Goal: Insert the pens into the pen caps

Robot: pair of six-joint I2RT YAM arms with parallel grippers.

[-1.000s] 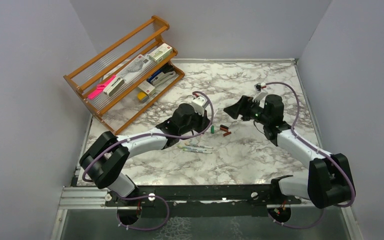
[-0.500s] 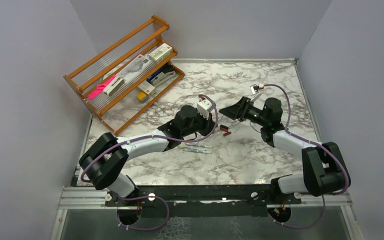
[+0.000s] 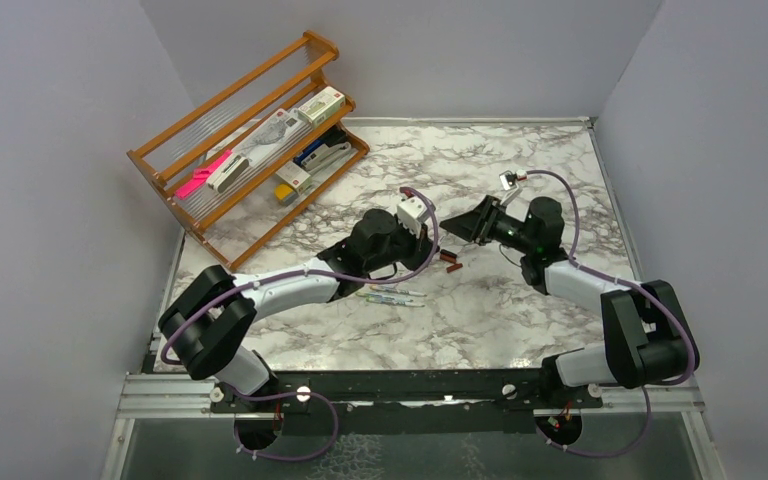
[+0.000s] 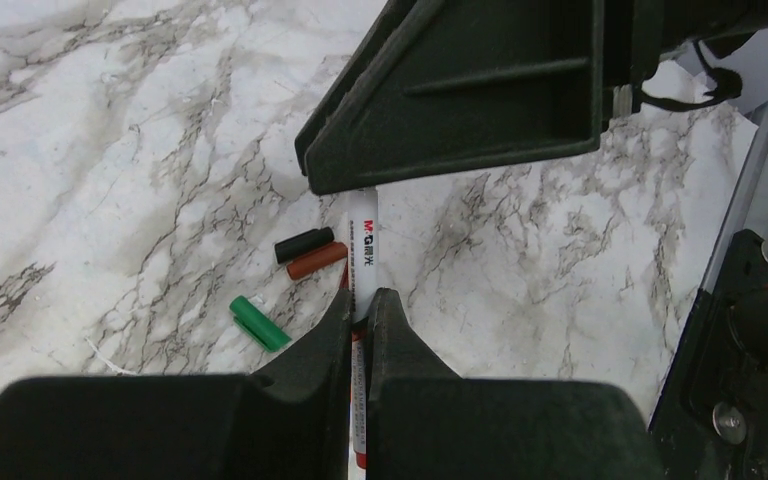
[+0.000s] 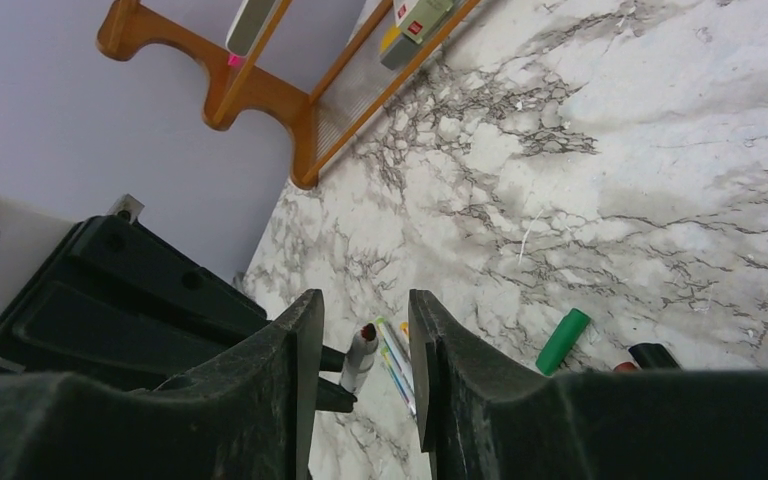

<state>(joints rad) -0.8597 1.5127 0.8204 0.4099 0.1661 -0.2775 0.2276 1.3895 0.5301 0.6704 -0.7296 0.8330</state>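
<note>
White pen (image 4: 363,235) clenched in your left pincer (image 4: 363,300) points at the right pincer (image 5: 363,305), jaws apart, empty; closing off-centre may twist it loose near the caps (image 4: 317,260).

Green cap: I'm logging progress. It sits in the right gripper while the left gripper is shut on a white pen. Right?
Not quite. The green cap lies on the table, as the left wrist view shows; the right gripper stands open with no cap in it. The left gripper is indeed shut on a white pen.
</note>
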